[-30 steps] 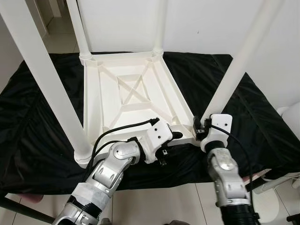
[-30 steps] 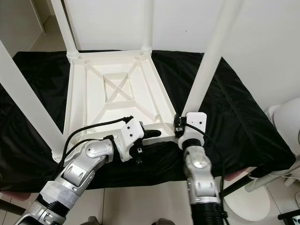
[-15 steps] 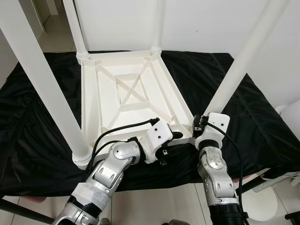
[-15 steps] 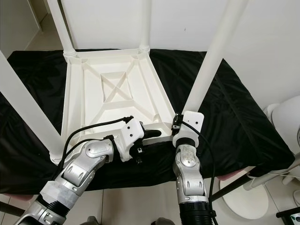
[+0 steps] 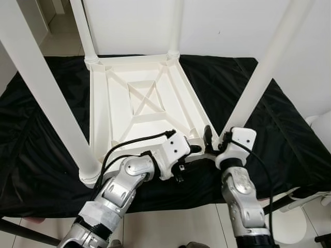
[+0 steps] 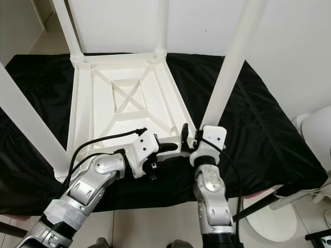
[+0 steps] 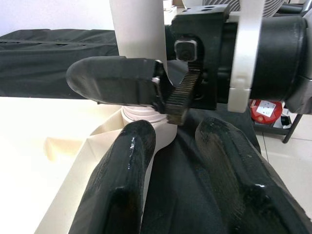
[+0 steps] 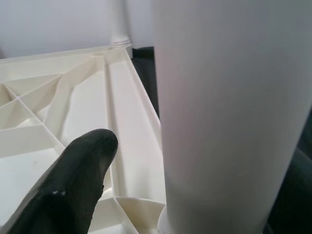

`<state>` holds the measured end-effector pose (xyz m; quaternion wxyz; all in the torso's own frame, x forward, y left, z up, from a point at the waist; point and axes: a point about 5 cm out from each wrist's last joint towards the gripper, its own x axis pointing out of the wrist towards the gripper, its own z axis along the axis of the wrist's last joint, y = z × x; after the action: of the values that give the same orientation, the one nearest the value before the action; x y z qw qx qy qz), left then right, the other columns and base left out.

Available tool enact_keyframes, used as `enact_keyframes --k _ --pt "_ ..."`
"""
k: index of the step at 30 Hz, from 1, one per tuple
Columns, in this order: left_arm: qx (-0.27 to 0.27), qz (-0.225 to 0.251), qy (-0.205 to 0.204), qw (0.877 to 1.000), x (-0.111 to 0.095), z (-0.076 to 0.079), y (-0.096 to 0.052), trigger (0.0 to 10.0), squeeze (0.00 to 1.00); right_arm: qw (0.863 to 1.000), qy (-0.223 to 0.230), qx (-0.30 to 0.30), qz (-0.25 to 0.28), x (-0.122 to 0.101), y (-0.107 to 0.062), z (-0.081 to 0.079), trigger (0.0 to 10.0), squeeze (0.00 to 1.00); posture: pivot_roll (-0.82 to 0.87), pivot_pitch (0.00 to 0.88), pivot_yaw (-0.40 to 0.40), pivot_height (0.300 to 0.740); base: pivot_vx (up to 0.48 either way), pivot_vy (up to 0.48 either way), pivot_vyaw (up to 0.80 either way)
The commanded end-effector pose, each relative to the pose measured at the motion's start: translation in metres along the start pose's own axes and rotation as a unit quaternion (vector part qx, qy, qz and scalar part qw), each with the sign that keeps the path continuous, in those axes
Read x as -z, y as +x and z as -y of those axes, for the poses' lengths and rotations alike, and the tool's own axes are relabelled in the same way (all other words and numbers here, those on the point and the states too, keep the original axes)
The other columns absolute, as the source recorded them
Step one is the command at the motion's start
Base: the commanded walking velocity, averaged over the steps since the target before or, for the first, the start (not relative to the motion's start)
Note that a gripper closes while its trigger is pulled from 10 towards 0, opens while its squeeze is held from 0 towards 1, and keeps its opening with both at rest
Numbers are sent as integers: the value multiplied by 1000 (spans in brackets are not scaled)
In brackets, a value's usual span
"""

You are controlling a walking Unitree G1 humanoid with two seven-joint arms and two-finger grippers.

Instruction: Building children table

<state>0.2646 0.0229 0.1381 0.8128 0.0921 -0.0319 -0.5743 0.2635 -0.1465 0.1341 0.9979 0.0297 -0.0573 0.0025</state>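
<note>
A white plastic children's table (image 5: 139, 103) lies upside down on a black cloth (image 5: 41, 129) that covers a raised surface, with pale floor tiles (image 5: 170, 227) below the near edge. The underside of the tabletop faces up, showing moulded ribs that cross in an X at the centre. Four white round legs stand up from its corners: the far left leg (image 5: 83, 28), the far right leg (image 5: 176, 26), the near left leg (image 5: 46, 93) and the near right leg (image 5: 266, 67).

Both silver arms reach in at the near right corner of the table. The left gripper (image 5: 194, 150) lies low along the near edge, its black fingers pointing toward the base of the near right leg. In the left wrist view its two fingers (image 7: 122, 190) are parted, one over the table's white rim and one over the cloth, with nothing between them.

The right gripper (image 5: 213, 140) sits at the base of the near right leg. One black finger (image 5: 207, 137) stands up on the tabletop side of the leg; in the right wrist view that finger (image 8: 68, 180) is beside the leg, which fills the space in front of the wrist. The second finger is hidden, so the jaws seem to straddle the leg, but a firm grip cannot be confirmed.
</note>
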Motion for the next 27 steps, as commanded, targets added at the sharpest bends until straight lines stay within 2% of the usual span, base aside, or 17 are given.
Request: enact_keyframes --k 1,3,5,7,12,14,16,19,23,24,25,27 --pt "2 -4 3 1000 1 0 -1 10000 0 999 -7 -41 1 0 -5 4 10000 0 -13 0 -25 740 0 0 0" --pt "1 -4 3 1000 1 -1 -1 10000 0 996 -31 -85 -12 2 -12 18 10000 0 -16 0 -22 740 0 0 0" --pt "1 -4 3 1000 1 -1 -1 10000 0 996 -31 -85 -12 2 -12 18 10000 0 -16 0 -22 740 0 0 0" --pt "0 -4 4 1000 0 -2 0 10000 0 987 -55 -149 -23 1 -16 34 10000 0 -13 0 -18 740 0 0 0" --pt "-1 -3 5 1000 0 -3 0 10000 0 978 -73 -191 -34 1 -17 42 10000 0 -13 0 -15 740 0 0 0" --pt "0 -3 6 1000 0 -4 -1 10000 0 973 -84 -209 -42 1 -14 48 10000 0 -11 0 -13 740 0 0 0" --pt "2 -5 6 1000 0 -4 -2 10000 0 966 -99 -232 -56 0 -4 57 10000 0 -5 0 -9 740 0 0 0" --pt "3 -6 6 1000 0 -5 -2 10000 0 963 -103 -240 -60 0 -1 59 10000 0 -5 0 -9 740 0 0 0" --pt "12 -23 16 1000 6 -3 -7 10000 0 952 -124 -269 -76 2 12 63 10000 0 3 0 -10 740 0 0 0" --pt "14 -27 17 999 7 -2 -8 10000 0 949 -130 -275 -80 3 15 64 6039 0 5 0 -13 740 0 0 0" --pt "14 -28 18 999 8 -2 -9 10000 0 947 -133 -281 -84 4 16 64 4863 0 6 0 -14 740 0 0 0" --pt "14 -28 18 999 8 -2 -9 10000 0 947 -133 -281 -84 4 16 64 4863 0 6 0 -14 740 0 0 0"
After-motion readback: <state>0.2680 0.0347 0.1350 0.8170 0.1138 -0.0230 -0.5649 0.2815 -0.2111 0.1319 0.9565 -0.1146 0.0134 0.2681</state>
